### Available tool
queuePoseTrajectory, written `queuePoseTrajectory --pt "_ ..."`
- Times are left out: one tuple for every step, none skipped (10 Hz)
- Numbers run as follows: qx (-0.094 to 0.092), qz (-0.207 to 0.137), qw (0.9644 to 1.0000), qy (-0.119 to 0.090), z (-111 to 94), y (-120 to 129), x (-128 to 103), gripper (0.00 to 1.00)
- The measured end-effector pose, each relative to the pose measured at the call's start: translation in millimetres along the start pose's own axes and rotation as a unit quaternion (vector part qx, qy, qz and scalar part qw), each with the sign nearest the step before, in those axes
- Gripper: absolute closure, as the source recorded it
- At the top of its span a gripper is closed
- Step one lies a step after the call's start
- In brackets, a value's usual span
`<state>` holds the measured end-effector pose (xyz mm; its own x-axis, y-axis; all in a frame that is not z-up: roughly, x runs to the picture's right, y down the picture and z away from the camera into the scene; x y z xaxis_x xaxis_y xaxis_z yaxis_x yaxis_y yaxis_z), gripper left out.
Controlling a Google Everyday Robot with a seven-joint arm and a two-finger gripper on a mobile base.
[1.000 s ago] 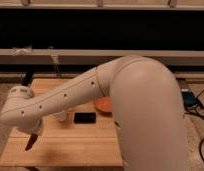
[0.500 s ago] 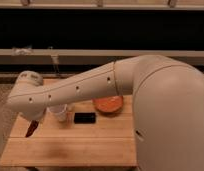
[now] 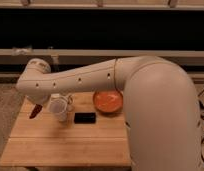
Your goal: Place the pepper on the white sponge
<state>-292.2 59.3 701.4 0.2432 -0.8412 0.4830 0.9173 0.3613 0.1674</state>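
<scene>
Presently, one wooden bench (image 3: pixel 70 145) with a slatted top, carrying several loose items. Pincer (image 3: pixel 38 105): at the end of the long white arm (image 3: pixel 80 80), well above the bench's rear left corner, closed tight on the pepper. Pepper (image 3: pixel 34 112): dark red and slender, hanging tilted from the pincer by the bench's left edge; its lower end is clear of the wood. White cup (image 3: pixel 59 108): upright, just right of the pepper and apart from it. Black block (image 3: pixel 85 117): lying flat, just right of the cup. Orange bowl (image 3: pixel 107 101): behind and right of the block, its far rim showing just below the arm
</scene>
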Motion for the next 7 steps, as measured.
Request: queuePoseTrajectory --pt "0.005 0.016 0.9998 0.007 0.1 1.7 18.8 0.97" --pt "0.008 0.027 0.9995 0.012 0.0 4.3 31.6 0.97" --pt "0.01 0.038 0.9991 0.017 -0.2 8.1 42.7 0.97" --pt "0.011 0.049 0.9985 0.024 0.3 11.8 52.9 0.97" --pt "0.012 0.058 0.9978 0.029 0.6 14.6 60.1 0.97" --pt "0.013 0.069 0.9969 0.034 0.8 17.5 64.2 0.97" --pt "0.013 0.072 0.9967 0.036 1.2 18.3 65.8 0.97"
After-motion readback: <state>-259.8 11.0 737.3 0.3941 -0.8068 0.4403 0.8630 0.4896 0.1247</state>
